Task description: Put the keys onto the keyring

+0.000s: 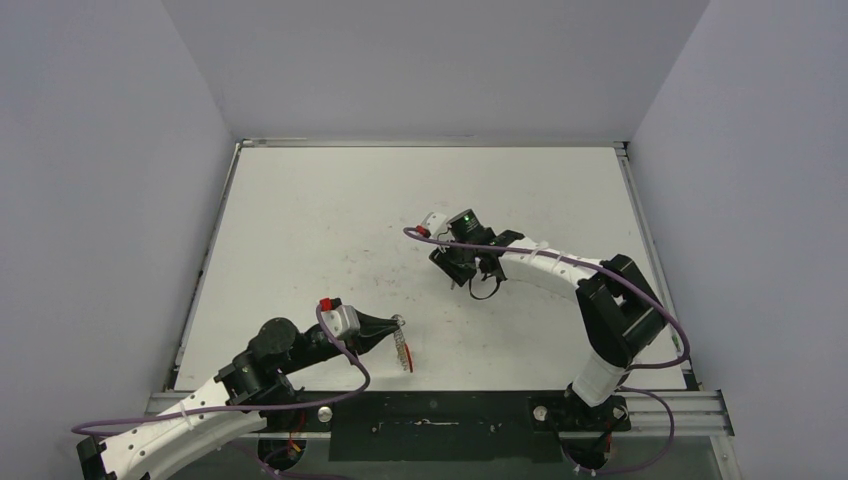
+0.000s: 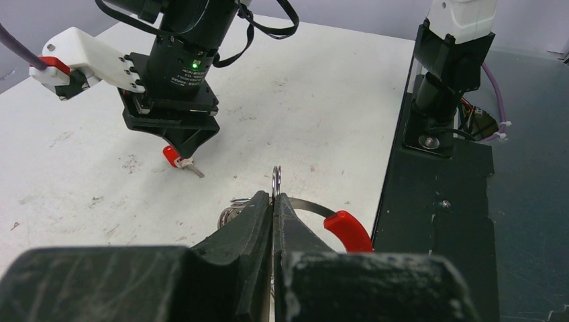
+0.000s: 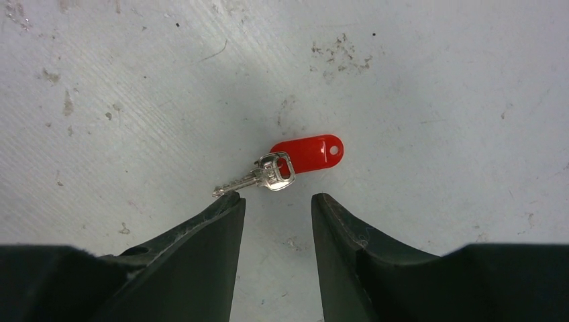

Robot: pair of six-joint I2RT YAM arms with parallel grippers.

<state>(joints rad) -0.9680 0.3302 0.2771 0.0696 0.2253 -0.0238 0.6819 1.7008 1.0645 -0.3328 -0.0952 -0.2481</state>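
The red key (image 3: pixel 278 168) is laid flat on the table (image 3: pixel 436 80), near its middle, and the right gripper (image 3: pixel 278 198) is placed just over it with its fingers spread apart and nothing held between them. The keyring (image 2: pixel 276 180) is kept pinched between the closed fingers of the left gripper (image 2: pixel 274 198) near the front edge; no yellow key can be made out. The step in hand is judged to be the picking of the red key, so the fingers must be lowered around it and closed before it is carried to the ring.
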